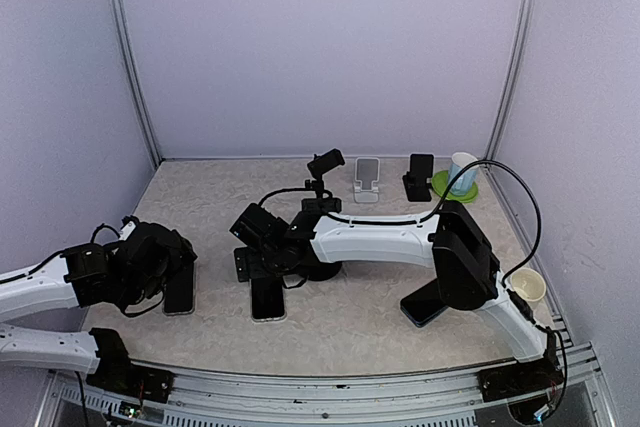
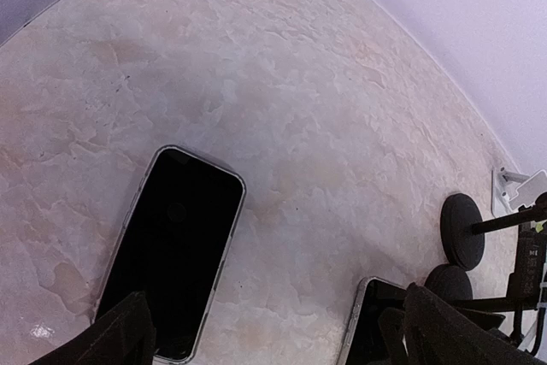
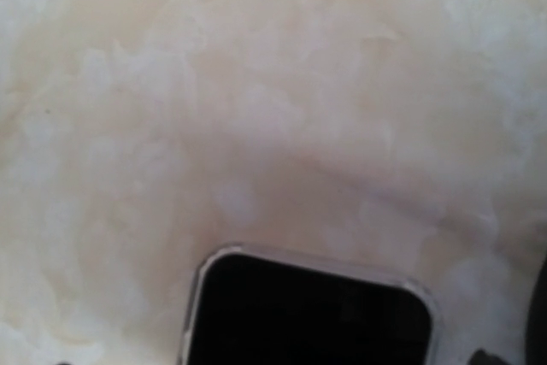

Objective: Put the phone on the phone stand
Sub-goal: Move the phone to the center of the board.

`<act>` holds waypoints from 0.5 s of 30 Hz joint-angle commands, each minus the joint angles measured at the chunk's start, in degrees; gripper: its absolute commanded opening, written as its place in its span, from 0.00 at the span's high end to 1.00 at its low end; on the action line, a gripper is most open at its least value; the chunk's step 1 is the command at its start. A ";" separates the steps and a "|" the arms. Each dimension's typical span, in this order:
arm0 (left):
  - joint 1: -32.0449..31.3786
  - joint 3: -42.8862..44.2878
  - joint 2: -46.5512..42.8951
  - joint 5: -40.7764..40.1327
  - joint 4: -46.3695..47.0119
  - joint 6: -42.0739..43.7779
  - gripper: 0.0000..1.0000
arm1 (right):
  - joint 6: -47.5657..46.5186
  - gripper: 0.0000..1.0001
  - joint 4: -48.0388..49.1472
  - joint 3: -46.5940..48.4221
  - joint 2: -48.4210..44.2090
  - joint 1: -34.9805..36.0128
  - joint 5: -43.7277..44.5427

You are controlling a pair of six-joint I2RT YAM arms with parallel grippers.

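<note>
Right gripper (image 1: 264,267) is hovering wide open, holding nothing | phone (image 1: 268,301) is lying flat on the desk (image 1: 350,292) just under its near side, long axis running near-to-far | left gripper (image 1: 166,269), also wide, is sitting farther off | phone stand (image 1: 367,180) is standing at the back.

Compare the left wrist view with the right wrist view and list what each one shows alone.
Left wrist only: a whole black-screened, silver-rimmed phone lying flat, a second phone's corner, two round black stand bases, the lilac wall, the open left tool. Right wrist only: a blurred close-up of one black phone's rounded end. Both: the beige marbled tabletop.
</note>
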 commanded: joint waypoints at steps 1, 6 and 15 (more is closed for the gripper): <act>0.39 -0.64 -0.91 -1.78 -0.76 0.84 0.01 | 1.59 0.00 -2.42 3.16 3.55 -0.29 -0.04; 0.60 -0.58 -1.55 -2.14 -0.73 1.33 0.01 | 2.67 0.00 -4.19 5.31 5.50 -0.21 0.09; 0.69 -1.66 -1.59 -1.52 1.97 2.39 0.01 | 3.16 0.00 -7.31 8.38 8.88 0.40 0.94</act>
